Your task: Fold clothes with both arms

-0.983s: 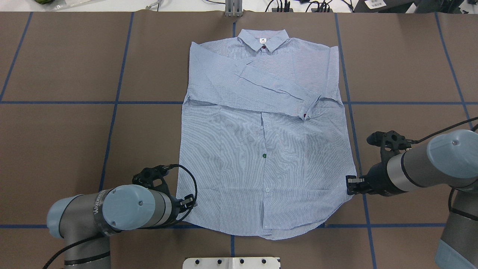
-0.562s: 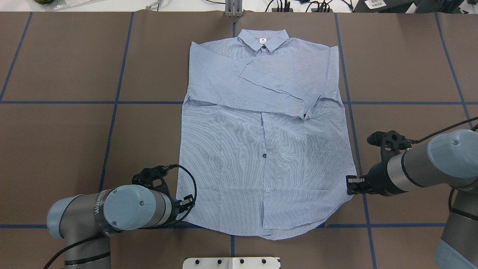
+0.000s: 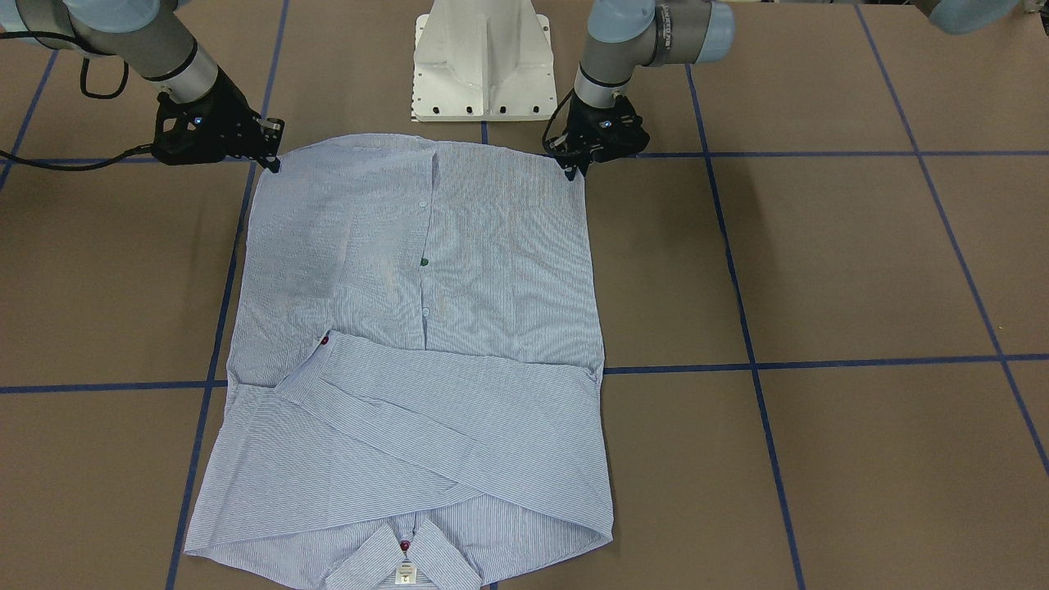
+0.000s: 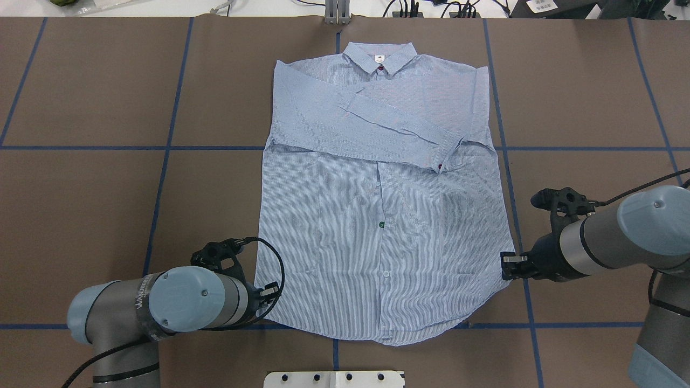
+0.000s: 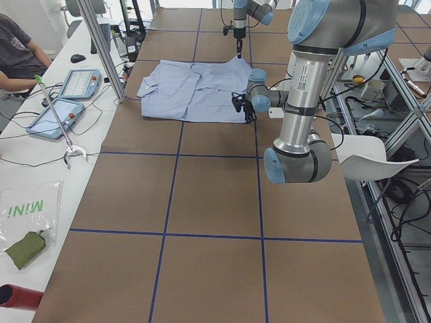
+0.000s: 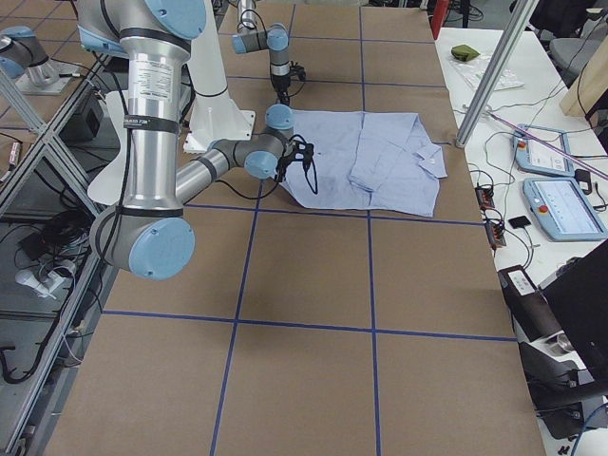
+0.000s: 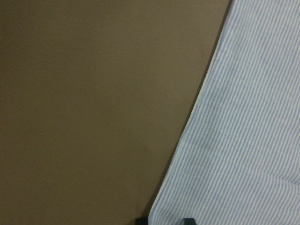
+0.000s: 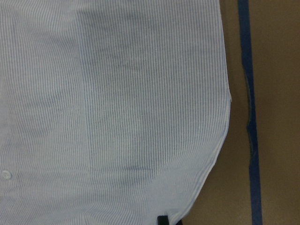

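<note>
Hardly anything has moved in the last second. The shirt (image 4: 377,215) lies flat mid-table (image 4: 108,108), sleeves already folded across the chest. The left gripper (image 4: 272,293) and right gripper (image 4: 506,265) sit at the hem corners. I can't tell their grip. Body folds remain.

Shirt (image 4: 377,226) on table (image 4: 81,188); left hand (image 4: 273,293), right hand (image 4: 504,266) at opposite hem corners.

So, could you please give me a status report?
Left claw, right claw at shirt hem corners, grip unclear. Shirt flat, sleeves folded in. Nothing obstructing.
</note>
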`<act>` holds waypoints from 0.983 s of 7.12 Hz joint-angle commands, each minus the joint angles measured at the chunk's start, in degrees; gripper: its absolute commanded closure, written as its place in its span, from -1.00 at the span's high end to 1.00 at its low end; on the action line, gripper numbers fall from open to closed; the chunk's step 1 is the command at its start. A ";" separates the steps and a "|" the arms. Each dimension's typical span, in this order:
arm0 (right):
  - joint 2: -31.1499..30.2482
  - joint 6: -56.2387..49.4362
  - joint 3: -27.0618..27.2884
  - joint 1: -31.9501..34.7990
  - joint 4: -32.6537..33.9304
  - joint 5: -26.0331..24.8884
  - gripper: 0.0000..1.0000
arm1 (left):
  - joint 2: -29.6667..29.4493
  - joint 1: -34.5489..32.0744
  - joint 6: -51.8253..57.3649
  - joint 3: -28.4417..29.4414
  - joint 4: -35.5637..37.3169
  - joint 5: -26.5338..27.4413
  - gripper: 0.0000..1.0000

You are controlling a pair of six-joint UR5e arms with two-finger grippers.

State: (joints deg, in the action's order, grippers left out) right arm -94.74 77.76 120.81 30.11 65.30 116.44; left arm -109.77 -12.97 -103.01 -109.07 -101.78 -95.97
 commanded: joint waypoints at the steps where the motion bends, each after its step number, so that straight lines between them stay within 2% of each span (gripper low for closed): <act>1: -0.09 0.03 -0.04 0.03 0.00 0.01 -1.00 | 0.00 -0.13 0.00 -0.18 0.09 -0.09 -1.00; 3: 0.00 -0.24 0.04 0.12 -0.09 0.10 -1.00 | 0.17 -0.57 0.18 -1.05 0.09 -0.09 -1.00; 4: 0.08 -0.41 0.13 1.43 -0.17 2.27 -1.00 | 1.22 -1.09 0.88 -4.11 0.09 -0.44 -1.00; 6: 0.09 -0.68 1.09 6.25 -2.88 9.91 -1.00 | 7.52 -1.18 4.11 -14.28 0.09 -2.62 -1.00; 7: 0.00 -0.68 1.53 8.45 -4.12 13.77 -1.00 | 8.43 -1.36 4.83 -15.55 0.09 -3.60 -1.00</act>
State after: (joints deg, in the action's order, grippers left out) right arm -94.66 77.12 121.73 35.84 62.83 125.61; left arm -103.37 -14.16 -99.59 -121.49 -101.69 -98.24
